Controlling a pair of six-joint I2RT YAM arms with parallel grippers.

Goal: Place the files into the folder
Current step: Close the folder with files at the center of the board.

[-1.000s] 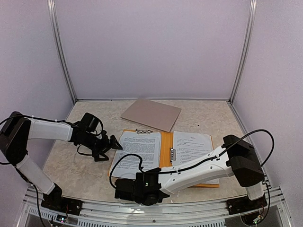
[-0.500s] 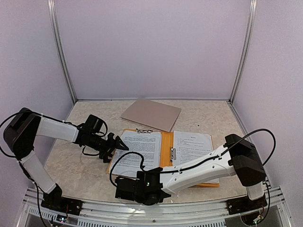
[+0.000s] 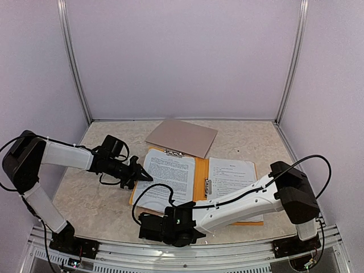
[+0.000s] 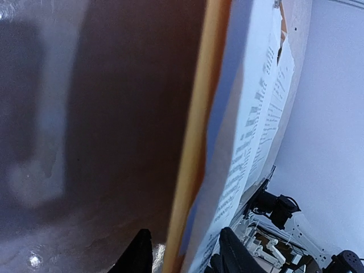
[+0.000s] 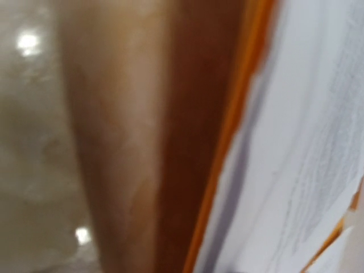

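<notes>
Down at the near edge of the table (image 3: 96,207), the right gripper (image 3: 145,226) is seen low at the near left corner of the folder (image 3: 199,170). From above its fingers are hidden under the arm's own wrist. The right wrist view is blurred to an orange edge and white paper, so whether those jaws are wide or narrow cannot be told. Just beyond, the folder is laid open on the table, orange showing down the spine and along the borders. The files (image 3: 168,173) are spread inside it, printed sheets on the left half and more lying flat on the right half. A small metal clip (image 3: 207,186) is seen beside the spine. Over to the left, the left gripper (image 3: 141,174) is placed at the folder's left edge. In the left wrist view its two dark fingers (image 4: 139,257) are set either side of the orange edge and the sheets on it, narrowed around them, though a firm pinch cannot be confirmed. That left half is tilted up off the table, with a dark shadow cast beneath it. Farther back, a grey-brown board (image 3: 182,137) is lying flat, its near edge right at the folder's far edge; touching or overlapping cannot be told
</notes>
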